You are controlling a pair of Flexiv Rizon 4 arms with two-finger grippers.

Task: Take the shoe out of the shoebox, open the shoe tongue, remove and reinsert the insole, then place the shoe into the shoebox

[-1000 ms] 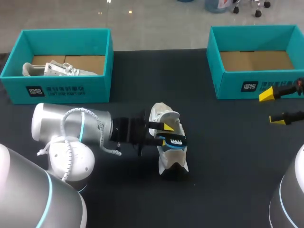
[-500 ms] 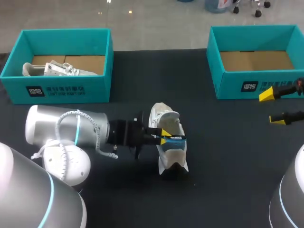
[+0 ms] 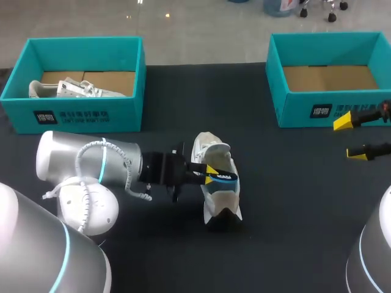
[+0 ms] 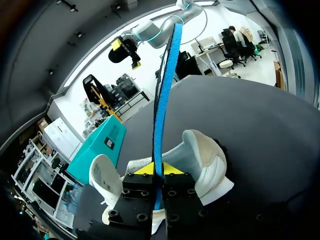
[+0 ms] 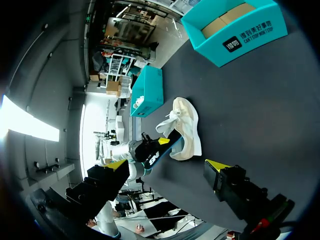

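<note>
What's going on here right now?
The left gripper is shut on the blue insole, holding it on edge over the white shoe, which lies out on the table. The right gripper hangs open near the right shoebox, holding nothing. A second shoe sits in the left shoebox.

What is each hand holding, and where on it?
Left hand pinches the insole near one end, over the shoe. Right hand is open and holds nothing.
</note>
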